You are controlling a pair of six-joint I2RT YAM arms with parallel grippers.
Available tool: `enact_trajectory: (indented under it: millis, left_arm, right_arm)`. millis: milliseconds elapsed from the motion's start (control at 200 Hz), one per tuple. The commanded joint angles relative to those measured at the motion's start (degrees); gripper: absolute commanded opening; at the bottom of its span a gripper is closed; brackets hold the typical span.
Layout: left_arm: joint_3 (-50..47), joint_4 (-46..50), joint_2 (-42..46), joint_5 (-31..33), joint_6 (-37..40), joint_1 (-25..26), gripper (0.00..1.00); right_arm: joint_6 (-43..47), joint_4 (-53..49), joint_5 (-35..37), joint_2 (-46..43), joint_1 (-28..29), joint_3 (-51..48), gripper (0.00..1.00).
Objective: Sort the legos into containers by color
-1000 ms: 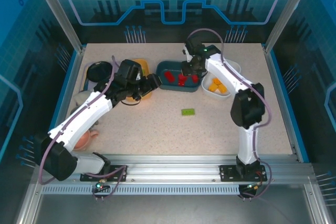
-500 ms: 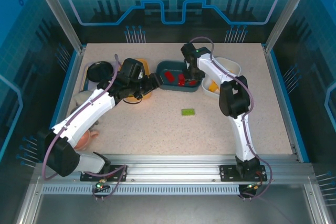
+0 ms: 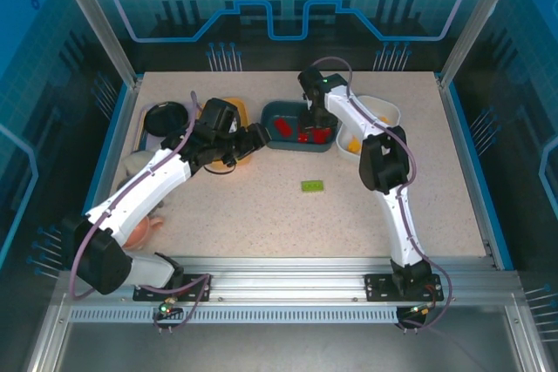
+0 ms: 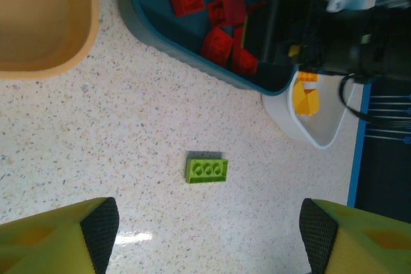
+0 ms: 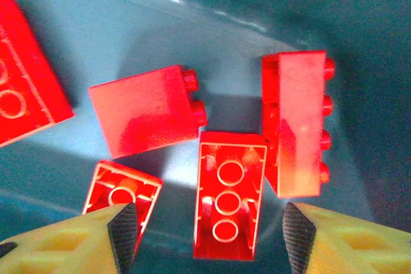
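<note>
Hovering my left end effector (image 4: 209,242), jaws wide and empty, above the lime green brick (image 4: 206,171), I judge it light, rigid and slick: pinch its flat side walls.

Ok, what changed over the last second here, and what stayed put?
The right arm folded its elbow inward, and the right gripper, low over the teal tub, opened its jaws; nothing is between them now, and red bricks lie beneath. The left gripper stayed open and hardly shifted. The green brick stayed on the table.
</note>
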State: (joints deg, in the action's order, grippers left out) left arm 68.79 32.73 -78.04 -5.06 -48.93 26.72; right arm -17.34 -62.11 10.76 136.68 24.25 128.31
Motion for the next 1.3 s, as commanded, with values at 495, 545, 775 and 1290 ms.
enact_trajectory:
  millis: [495, 545, 775, 1290]
  left_arm:
    - [12.5, 6.5, -21.3, -2.5, 26.8, 15.3, 0.79]
    - [15.2, 7.8, -25.0, -1.4, 30.7, 17.0, 0.80]
    - [28.1, 12.8, -40.5, 6.3, 41.3, 20.0, 0.80]
    - [36.3, 15.7, -52.8, 8.0, 45.9, 20.5, 0.76]
  right_arm:
    - [-7.1, 23.3, -4.8, -64.0, 1.7, -65.1, 0.72]
    - [-9.0, 22.4, -6.4, -68.6, 1.6, -70.2, 0.74]
    - [-18.3, 15.8, -14.4, -88.0, 1.5, -84.5, 0.81]
    - [-17.2, 4.2, -14.9, -96.5, -1.8, -81.7, 0.84]
